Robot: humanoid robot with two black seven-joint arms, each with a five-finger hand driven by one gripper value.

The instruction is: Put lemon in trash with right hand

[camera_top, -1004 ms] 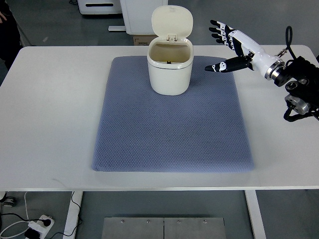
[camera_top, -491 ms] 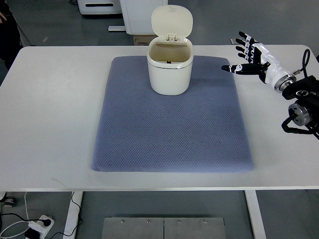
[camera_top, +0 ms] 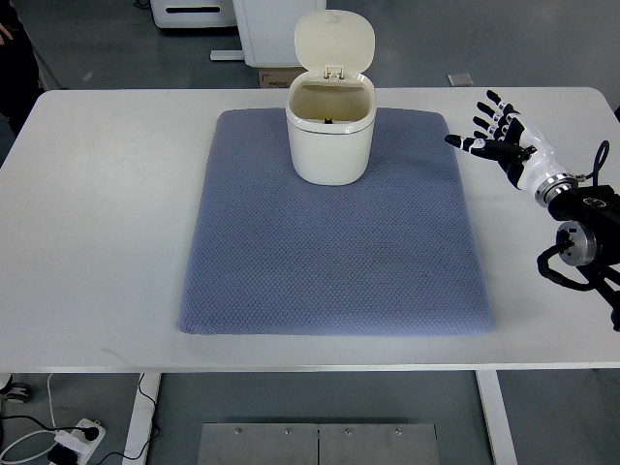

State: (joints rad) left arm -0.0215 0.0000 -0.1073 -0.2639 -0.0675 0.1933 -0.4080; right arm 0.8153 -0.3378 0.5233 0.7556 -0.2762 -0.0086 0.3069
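Observation:
A cream trash bin [camera_top: 330, 131] stands on the far part of the blue-grey mat [camera_top: 334, 232], its lid tipped up and open. Something small and dark-yellow shows at the back inside the bin; I cannot tell what it is. No lemon is visible on the table. My right hand [camera_top: 489, 131] hovers over the white table to the right of the mat, well clear of the bin, fingers spread and holding nothing. The left arm does not show.
The white table [camera_top: 97, 213] extends left and right of the mat. Beyond the far edge stand a white cabinet [camera_top: 266, 29] and a cardboard box [camera_top: 279, 76]. My right arm's black wrist joints [camera_top: 581, 237] sit near the right edge.
My right hand has drawn back from beside the bin, moving right and toward me, and has dropped lower over the table. The bin and mat are unchanged.

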